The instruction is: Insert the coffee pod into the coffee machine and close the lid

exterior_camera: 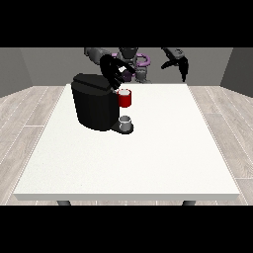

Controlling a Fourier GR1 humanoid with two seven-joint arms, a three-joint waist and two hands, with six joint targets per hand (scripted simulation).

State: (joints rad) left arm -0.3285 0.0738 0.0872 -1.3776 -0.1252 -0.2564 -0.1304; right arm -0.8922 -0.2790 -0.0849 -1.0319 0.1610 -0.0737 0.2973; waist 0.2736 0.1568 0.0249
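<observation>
On table (148, 163), one coffee machine (94, 106), two robot hands (114, 73), one red thing (125, 99).

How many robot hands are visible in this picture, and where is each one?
2. One hand at the view's left is above the coffee machine; the other hand at the view's right hangs beyond the table's far edge.

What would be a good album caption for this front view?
Robot's hand at the view's left hovers over the black coffee machine, above a red thing at the machine, on the white table.
</observation>
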